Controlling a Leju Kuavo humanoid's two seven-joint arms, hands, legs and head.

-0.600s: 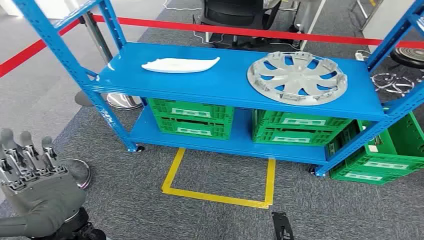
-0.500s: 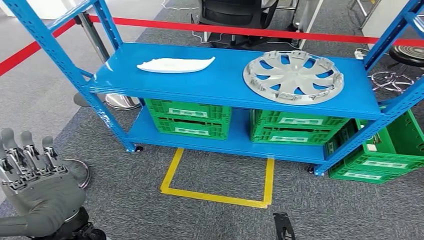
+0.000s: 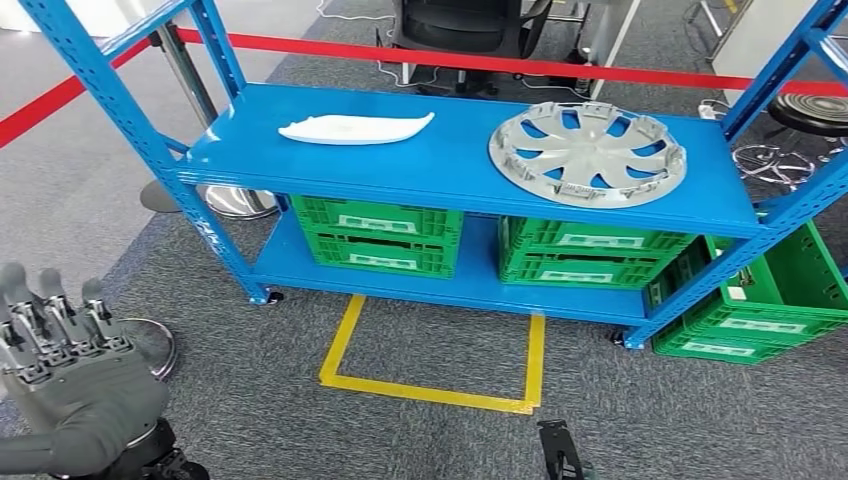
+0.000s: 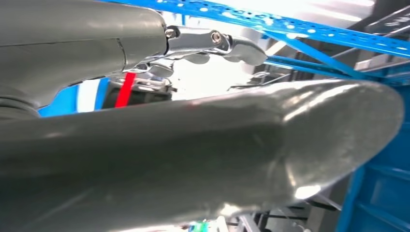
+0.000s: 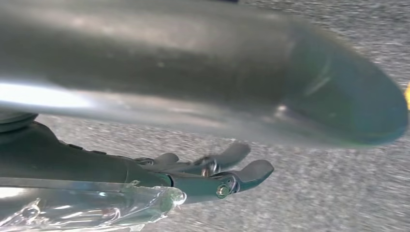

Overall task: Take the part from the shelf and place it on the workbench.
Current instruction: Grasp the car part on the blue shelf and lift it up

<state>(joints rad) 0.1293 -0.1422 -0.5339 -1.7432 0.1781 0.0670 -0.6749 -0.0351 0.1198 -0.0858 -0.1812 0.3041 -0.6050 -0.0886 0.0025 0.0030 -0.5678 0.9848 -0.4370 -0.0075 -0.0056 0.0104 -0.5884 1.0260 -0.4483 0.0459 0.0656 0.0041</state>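
- Left hand (image 3: 70, 395) is raised at the lower left of the head view, grey palm up, fingers (image 3: 55, 310) apart and upright, holding nothing — well apart from the shelf (image 3: 450, 165).
- Its wrist view adds a close look: a thick smooth grey thumb (image 4: 203, 154) across the picture, metal-linked fingertips beyond it, blue perforated shelf beams behind.
- Right hand (image 5: 208, 169) shows in its own wrist view, dark fingers extended and apart over grey speckled carpet (image 5: 338, 193), nothing in them; clear plastic wrap (image 5: 87, 208) lies along its side.
- Silver hubcap (image 3: 588, 154) — round, spoked, with a notched rim — lies flat on the upper blue deck toward its right end.
- White elongated part (image 3: 355, 128), smooth and pointed at one end, lies flat near the deck's back left.
- Green slotted crates (image 3: 385, 235) sit on the lower deck; another (image 3: 760, 310) stands on the floor just beside the shelf's right post.
- Yellow tape (image 3: 430, 390) outlines a square on the carpet in front; red barrier tape (image 3: 500, 58) runs behind.
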